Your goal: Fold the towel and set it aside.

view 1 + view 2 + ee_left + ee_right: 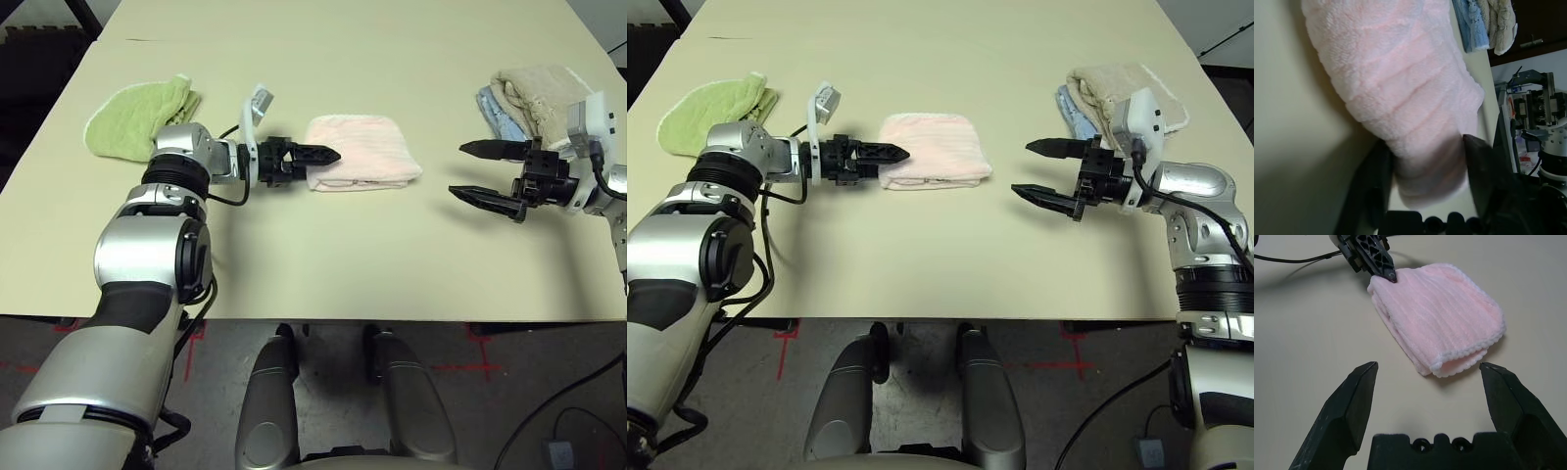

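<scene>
Towel first: the pale pink terry towel with white scalloped trim (361,152) lies folded into a thick, compact pad on the beige table (323,264), near its middle. Terry this soft looks light and floppy, so the layers could slide apart or sag if lifted by 1 thin edge; a pinch across the whole stack at a folded side seems the safest hold.

The left gripper (323,155) is at the towel's left end, its 2 black fingers (1484,166) closed part-way around the bunched pink edge, which fills the gap between them in the left wrist view. The right gripper (482,171) hangs well to the right of the towel, fingers spread wide and holding nothing.

Left of the towel rests a crumpled lime-green cloth (137,116). To the towel's right, behind the right gripper, sits a pile of 2 folded towels, beige over light blue (529,98). No box, tray or other container is visible.
</scene>
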Robot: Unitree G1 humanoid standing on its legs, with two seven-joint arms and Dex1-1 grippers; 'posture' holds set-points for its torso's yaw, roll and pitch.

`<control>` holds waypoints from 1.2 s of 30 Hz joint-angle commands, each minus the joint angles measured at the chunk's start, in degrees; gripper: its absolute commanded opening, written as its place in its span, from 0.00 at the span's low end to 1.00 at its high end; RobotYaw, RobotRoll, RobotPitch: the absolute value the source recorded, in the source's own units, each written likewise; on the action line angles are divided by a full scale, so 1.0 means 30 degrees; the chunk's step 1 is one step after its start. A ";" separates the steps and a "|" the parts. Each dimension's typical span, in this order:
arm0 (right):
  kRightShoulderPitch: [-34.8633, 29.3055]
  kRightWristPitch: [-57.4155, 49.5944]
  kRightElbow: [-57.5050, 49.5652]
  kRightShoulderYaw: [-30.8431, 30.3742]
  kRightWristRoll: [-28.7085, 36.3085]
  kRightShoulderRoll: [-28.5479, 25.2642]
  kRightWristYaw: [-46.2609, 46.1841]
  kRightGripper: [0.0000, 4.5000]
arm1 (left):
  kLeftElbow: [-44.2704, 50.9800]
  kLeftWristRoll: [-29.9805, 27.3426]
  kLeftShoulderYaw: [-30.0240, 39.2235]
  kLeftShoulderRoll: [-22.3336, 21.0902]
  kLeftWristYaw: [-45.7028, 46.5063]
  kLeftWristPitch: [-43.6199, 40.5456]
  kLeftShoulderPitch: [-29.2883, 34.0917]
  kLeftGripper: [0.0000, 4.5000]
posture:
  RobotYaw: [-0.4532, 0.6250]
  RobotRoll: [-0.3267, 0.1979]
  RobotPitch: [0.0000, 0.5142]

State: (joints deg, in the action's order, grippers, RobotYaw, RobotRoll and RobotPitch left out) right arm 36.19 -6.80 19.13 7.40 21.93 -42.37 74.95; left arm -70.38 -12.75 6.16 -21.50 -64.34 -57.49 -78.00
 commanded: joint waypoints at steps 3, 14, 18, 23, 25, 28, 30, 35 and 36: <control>-0.0165 0.0190 -0.0017 0.0170 0.0064 -0.0320 0.0037 1.00 | -0.0283 0.0366 -0.0338 0.0047 -0.0180 0.0046 0.0102 0.11 | 0.31 0.62 0.51; 0.0295 -0.0048 0.0438 0.0453 0.0370 0.0076 -0.0675 1.00 | -0.0301 -0.0727 0.1549 0.0048 0.1107 0.1290 -0.0135 0.01 | 0.32 0.62 0.50; 0.0329 -0.0501 0.0201 0.0596 0.0964 0.0591 -0.1242 1.00 | 0.0020 -0.1194 0.2335 -0.0655 0.0895 0.1328 -0.0547 0.01 | 0.32 0.62 0.50; 0.0662 -0.0445 0.0360 0.0370 0.1136 0.1246 -0.1582 1.00 | 0.0751 -0.1648 0.2507 -0.1615 -0.0119 0.0704 -0.1091 0.01 | 0.36 0.62 0.50; 0.0981 -0.0343 0.0665 0.0217 0.1068 0.1504 -0.1588 1.00 | 0.1206 -0.1867 0.2542 -0.2059 -0.0505 0.0476 -0.1406 0.01 | 0.37 0.62 0.50; 0.1535 -0.0397 0.1081 0.0170 0.1137 0.1975 -0.1509 1.00 | 0.1759 -0.2229 0.2937 -0.2865 -0.0446 0.0400 -0.1852 0.01 | 0.39 0.62 0.49; 0.1898 -0.0598 0.1261 0.0178 0.1317 0.2387 -0.1482 1.00 | 0.1983 -0.2387 0.3155 -0.3442 -0.0260 0.0532 -0.2110 0.01 | 0.40 0.62 0.49; 0.2402 -0.0642 0.1513 -0.0044 0.1349 0.3155 -0.1388 1.00 | 0.2074 -0.2415 0.3565 -0.4448 0.0461 0.1922 -0.2614 0.01 | 0.42 0.62 0.48; 0.2452 -0.0640 0.1537 -0.0054 0.1343 0.3226 -0.1377 1.00 | 0.2029 -0.2400 0.3631 -0.4535 0.0636 0.2275 -0.2665 0.01 | 0.43 0.62 0.48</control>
State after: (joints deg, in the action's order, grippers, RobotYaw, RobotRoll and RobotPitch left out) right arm 43.60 -8.46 23.08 7.41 25.56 -32.61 70.23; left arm -64.94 -19.31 16.30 -34.36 -63.30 -52.49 -84.79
